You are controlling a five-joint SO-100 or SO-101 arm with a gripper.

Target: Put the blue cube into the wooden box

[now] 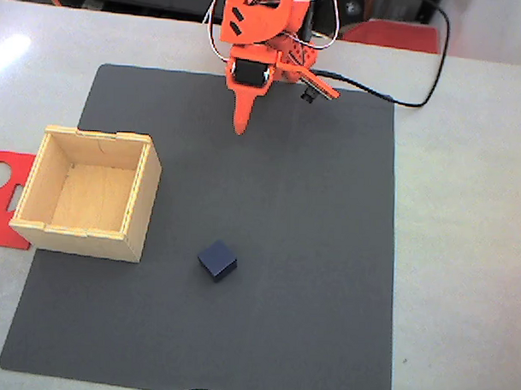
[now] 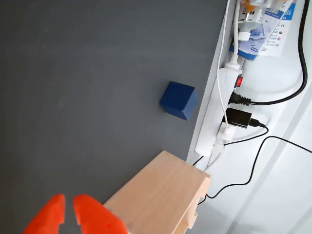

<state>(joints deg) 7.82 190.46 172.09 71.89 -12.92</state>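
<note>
Light: bright, even — fixed view washed out, pale.
Glare: white patch on the table (image 1: 13, 49), top left.
Shadows: faint, soft.
Focus: both views slightly soft.

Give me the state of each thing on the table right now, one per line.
blue cube: resting on the mat, free, outside the box
wooden box: upright, lidless, empty
gripper: open, holding nothing
grey mat: lying flat
power strip: plugs inserted

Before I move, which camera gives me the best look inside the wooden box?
The fixed view: it looks down into the wooden box, showing its open top, all four walls and bare floor. The wrist view catches just an outer corner of the wooden box, nothing inside.
</note>
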